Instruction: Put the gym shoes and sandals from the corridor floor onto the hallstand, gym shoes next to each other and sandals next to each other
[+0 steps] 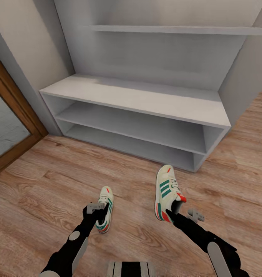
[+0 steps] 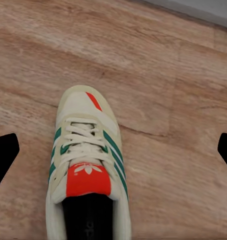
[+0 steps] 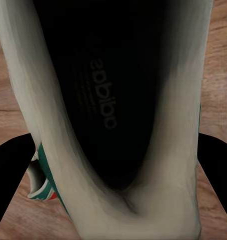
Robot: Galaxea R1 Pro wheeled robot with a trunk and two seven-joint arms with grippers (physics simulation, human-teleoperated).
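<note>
Corridor floor (image 1: 50,184) before the hallstand (image 1: 146,102).
Our right gripper (image 1: 176,209) clamps one gym shoe (image 1: 167,192); our left gripper (image 1: 97,211), spread, could nudge the other (image 1: 105,207).

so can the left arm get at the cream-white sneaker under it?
Probably yes. The left gripper hovers open above the cream-white striped sneaker, a fingertip on each side, with bare wood floor around it and nothing between.

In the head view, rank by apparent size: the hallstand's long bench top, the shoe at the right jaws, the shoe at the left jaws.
1. The pale grey hallstand's long bench top, by far.
2. The cream-white, teal-striped gym shoe by the right gripper.
3. The matching gym shoe by the left gripper.

The right shoe looks bigger, but it is tilted and perhaps lifted nearer the camera, so that gap is unsure.
</note>
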